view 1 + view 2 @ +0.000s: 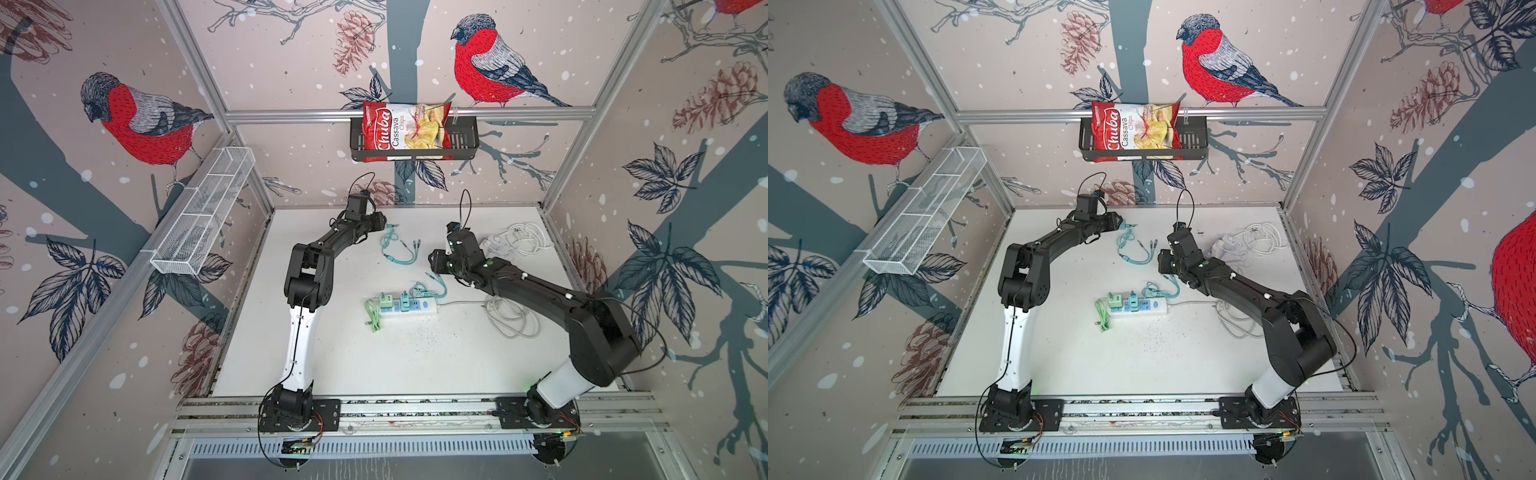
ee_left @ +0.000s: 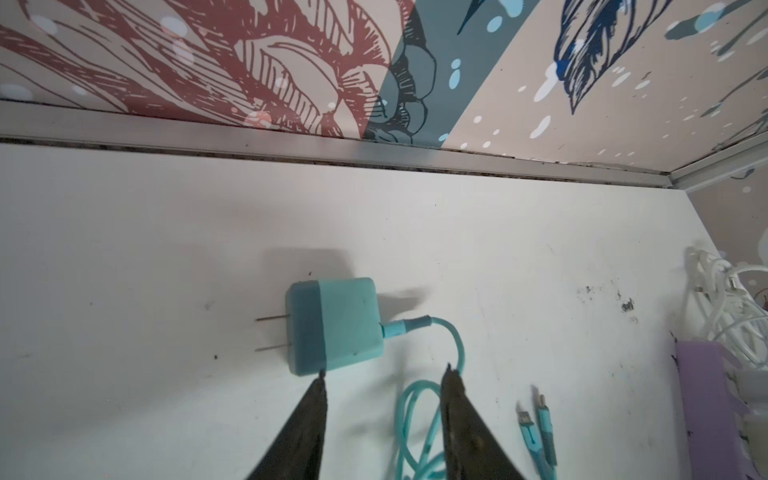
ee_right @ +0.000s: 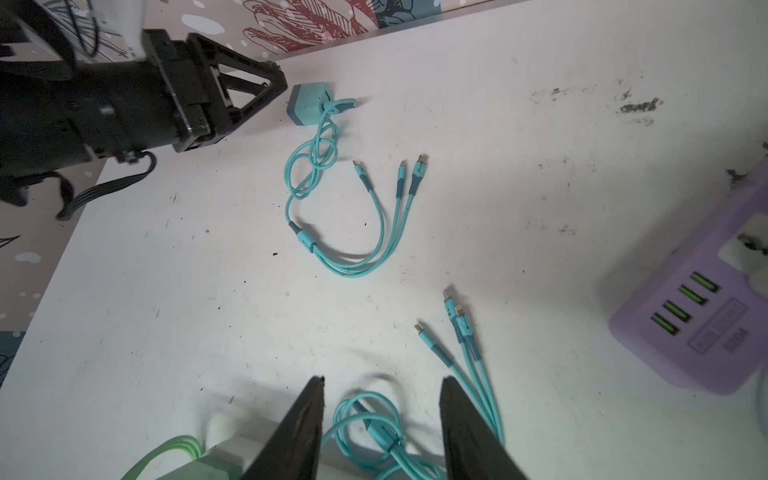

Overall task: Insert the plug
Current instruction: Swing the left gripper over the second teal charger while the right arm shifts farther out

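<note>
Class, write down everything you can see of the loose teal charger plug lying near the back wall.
The teal plug is a rounded, plastic-looking cube with a darker front face and two metal prongs. It lies unplugged on its side on the white table, prongs level. A teal cable leaves its rear and loops away. The open left gripper sits beside it, one fingertip at its corner, not gripping it.
</note>
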Controlling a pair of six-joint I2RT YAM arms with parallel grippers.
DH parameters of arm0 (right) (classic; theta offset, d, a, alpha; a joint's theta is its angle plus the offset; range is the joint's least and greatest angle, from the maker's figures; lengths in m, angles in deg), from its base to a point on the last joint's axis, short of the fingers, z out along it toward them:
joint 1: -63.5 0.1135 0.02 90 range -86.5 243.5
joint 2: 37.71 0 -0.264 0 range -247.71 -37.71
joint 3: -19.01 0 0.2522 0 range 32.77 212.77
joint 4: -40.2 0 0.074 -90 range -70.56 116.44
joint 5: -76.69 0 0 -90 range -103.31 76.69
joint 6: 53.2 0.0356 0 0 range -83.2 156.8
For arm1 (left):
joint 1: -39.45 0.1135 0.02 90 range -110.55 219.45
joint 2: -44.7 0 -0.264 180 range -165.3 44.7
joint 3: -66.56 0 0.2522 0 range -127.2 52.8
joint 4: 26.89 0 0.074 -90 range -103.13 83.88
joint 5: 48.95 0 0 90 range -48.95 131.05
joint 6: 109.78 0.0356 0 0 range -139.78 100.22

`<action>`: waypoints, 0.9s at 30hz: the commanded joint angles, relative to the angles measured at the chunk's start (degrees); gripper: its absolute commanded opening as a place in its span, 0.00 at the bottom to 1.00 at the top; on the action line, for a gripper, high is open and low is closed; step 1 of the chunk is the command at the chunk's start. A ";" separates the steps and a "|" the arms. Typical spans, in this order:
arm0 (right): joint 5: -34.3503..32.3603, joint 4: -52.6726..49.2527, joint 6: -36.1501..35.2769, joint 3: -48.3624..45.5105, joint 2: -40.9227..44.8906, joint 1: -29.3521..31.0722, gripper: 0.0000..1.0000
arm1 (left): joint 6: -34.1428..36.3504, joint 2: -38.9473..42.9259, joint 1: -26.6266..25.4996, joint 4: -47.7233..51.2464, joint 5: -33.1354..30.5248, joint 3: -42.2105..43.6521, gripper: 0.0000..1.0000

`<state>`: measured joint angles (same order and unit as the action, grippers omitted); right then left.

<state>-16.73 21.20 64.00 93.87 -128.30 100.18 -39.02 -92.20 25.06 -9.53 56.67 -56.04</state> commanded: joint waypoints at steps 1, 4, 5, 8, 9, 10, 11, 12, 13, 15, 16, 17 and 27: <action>-2.87 -1.57 0.84 -1.73 2.75 1.30 0.47 | -0.16 -2.55 0.02 2.99 -2.44 -3.88 0.45; -4.12 -2.57 1.25 -3.76 5.27 2.14 0.47 | 0.25 -4.85 0.02 4.49 -3.40 -7.49 0.45; -4.46 -2.63 1.57 -4.66 6.17 2.29 0.47 | 0.24 -5.46 0.03 4.56 -3.40 -8.36 0.46; -4.64 -2.76 2.22 -7.04 8.39 2.51 0.48 | 0.14 -7.32 -0.02 5.18 -3.77 -10.92 0.46; -4.60 -2.85 2.33 -7.68 8.95 2.49 0.48 | 0.26 -7.99 -0.03 5.94 -4.40 -12.05 0.46; -4.67 -2.85 2.49 -8.21 9.33 2.58 0.48 | 0.34 -8.47 -0.04 6.27 -4.78 -12.84 0.46; -4.75 -3.05 2.59 -8.59 9.80 2.60 0.48 | 0.51 -9.00 -0.06 6.65 -5.10 -13.57 0.46; -4.89 -3.18 2.63 -8.98 10.29 2.60 0.48 | 0.59 -9.46 -0.15 6.85 -5.19 -14.17 0.46; -4.88 -3.12 2.59 -9.34 10.51 2.60 0.48 | 0.75 -9.87 -0.05 6.98 -5.15 -14.73 0.46; -4.84 -3.29 2.44 -9.83 11.04 2.56 0.49 | 0.78 -10.85 -0.05 7.39 -5.29 -15.89 0.46; -4.85 -3.52 2.39 -9.94 11.13 2.49 0.49 | 0.70 -11.24 -0.06 7.39 -5.25 -16.25 0.46; -4.81 -3.63 2.33 -10.11 11.26 2.49 0.49 | 0.72 -11.74 -0.07 7.41 -5.37 -16.73 0.46; -3.35 -3.50 2.10 -12.94 12.14 2.29 0.48 | 1.86 -12.56 -2.38 8.55 -5.62 -15.69 0.45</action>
<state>-20.47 17.66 65.64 81.24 -116.69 102.65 -38.36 -105.29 23.79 -3.32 50.33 -73.13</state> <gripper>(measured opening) 0.483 0.450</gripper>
